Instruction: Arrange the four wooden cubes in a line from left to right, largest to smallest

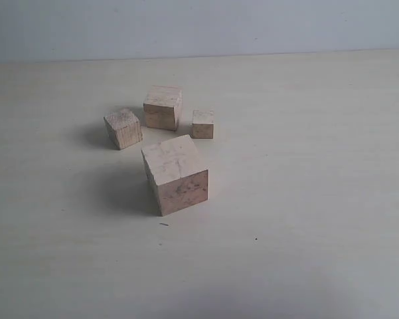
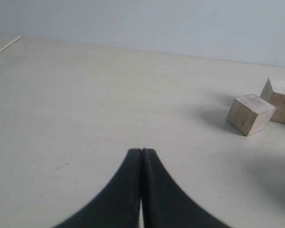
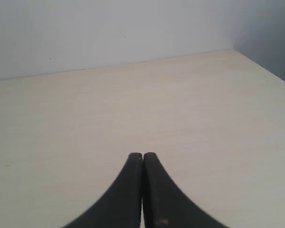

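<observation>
Four cubes sit clustered mid-table in the exterior view, not in a row yet: largest cube (image 1: 174, 174) at 6 o'clock of the cluster, second cube (image 1: 162, 107) at 12, third cube (image 1: 123, 128) at 9, smallest cube (image 1: 202, 123) at 3. All are near each other and none touch. The third is turned at an angle to the rest. Left gripper (image 2: 142, 152) is clenched, jaws pressed together, holding nothing; right gripper (image 3: 142, 156) is the same, clenched and empty. Neither arm shows in the exterior view. The left wrist view catches the third and second cubes off to one side; the right wrist view sees only bare table. Judged step: sorting not begun, first pick pending, probably the largest cube going out toward 9 o'clock with the left arm. To do it well, spread the jaws fully before descending, since that cube looks wide for them. Line the pads up square on two opposite flat faces, come straight down, and lift clear rather than drag, so the third cube is not knocked. Room: table (image 1: 319, 199) is bare at 3, 6 and 9 o'clock of the cluster, plenty for a row. Wall (image 1: 199, 26) meets the table's far edge at 12, well apart from the cubes.
</observation>
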You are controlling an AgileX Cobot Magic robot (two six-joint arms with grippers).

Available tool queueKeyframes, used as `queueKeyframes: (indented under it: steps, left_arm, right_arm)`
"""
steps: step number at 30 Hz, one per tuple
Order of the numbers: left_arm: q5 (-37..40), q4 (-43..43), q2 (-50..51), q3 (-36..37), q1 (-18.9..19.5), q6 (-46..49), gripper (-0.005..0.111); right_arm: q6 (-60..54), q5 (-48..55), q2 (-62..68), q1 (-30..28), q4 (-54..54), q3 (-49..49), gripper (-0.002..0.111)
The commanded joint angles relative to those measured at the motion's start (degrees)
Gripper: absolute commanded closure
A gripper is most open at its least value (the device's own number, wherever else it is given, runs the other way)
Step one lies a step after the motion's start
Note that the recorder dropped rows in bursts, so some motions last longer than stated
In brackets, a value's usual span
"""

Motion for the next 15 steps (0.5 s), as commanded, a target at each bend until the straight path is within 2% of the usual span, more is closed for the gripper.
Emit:
queueKeyframes:
  steps: [1, 11, 15]
  left_arm:
    - [-0.5, 0.0, -0.3, 0.2, -0.3, -0.1, 0.107]
    - [-0.5, 0.0, -0.3, 0.2, -0.3, -0.1, 0.107]
    - [-0.5, 0.0, -0.3, 0.2, -0.3, -0.1, 0.107]
  right_arm:
    - [0.2, -0.3, -0.4, 0.1, 0.0, 0.2, 0.108]
    - [0.2, -0.3, -0.4, 0.1, 0.0, 0.2, 0.108]
    - [0.3, -4.9, -0.4, 0.1, 4.3, 0.2, 0.108]
